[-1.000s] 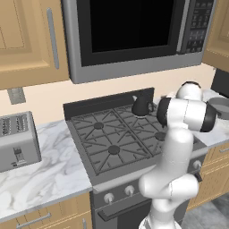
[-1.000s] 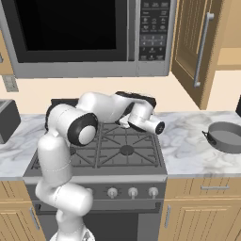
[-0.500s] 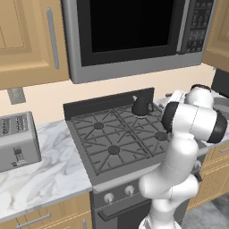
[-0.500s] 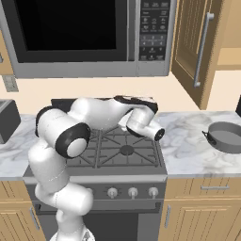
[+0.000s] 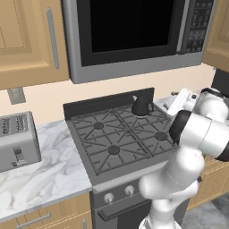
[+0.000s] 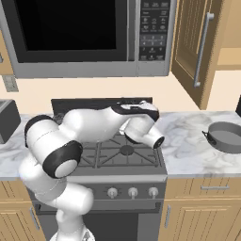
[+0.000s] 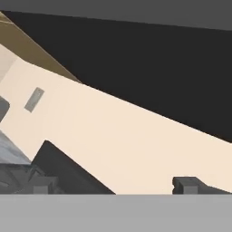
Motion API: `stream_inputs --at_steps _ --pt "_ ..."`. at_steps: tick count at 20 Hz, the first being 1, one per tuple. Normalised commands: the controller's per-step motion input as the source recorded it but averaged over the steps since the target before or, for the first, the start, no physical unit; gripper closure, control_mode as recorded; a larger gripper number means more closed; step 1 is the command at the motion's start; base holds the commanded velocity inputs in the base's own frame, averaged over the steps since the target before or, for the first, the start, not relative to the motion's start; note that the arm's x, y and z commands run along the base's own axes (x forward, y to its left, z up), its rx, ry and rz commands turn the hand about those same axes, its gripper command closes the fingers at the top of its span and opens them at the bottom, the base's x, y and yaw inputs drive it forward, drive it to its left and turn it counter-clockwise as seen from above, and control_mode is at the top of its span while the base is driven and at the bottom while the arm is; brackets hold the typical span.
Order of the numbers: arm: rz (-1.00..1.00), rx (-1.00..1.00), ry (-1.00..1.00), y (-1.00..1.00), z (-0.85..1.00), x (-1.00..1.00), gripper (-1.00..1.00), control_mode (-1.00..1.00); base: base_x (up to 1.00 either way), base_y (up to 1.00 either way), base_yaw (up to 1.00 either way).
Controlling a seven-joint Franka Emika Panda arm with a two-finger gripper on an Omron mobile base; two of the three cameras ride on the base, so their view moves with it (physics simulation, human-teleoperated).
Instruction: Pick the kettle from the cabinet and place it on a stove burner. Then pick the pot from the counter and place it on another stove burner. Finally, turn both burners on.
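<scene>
The glossy black cone-shaped kettle (image 5: pixel 142 105) stands upright on the stove's back right burner (image 5: pixel 142 114). The shallow grey pot (image 6: pixel 227 137) sits on the marble table (image 6: pixel 190 150). The jaws stand wide apart, holding nothing.

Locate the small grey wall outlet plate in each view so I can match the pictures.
Left base view: the grey wall outlet plate is at the far left, on the beige wall above the silver toaster.
Right base view: at the left edge, below the microwave's corner.
Hand view: upper left, tilted.
Shared landmark: the range's black back panel.
</scene>
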Motion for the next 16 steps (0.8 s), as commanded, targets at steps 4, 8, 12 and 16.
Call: stream_inputs --at_steps 4,8,12,16 --pt "0.0 -0.01 -0.16 0.0 0.24 -0.47 -1.0 -1.0 0.0 0.0 0.0" --pt "0.0 -0.02 -0.16 0.0 0.22 -0.48 -1.0 -1.0 0.0 0.0 0.0" --pt "0.0 -0.03 -0.16 0.05 0.2 -0.49 -1.0 -1.0 0.0 0.0 0.0" --pt "0.0 -0.08 -0.19 0.21 0.17 -0.5 -1.0 -1.0 0.0 0.0 0.0"
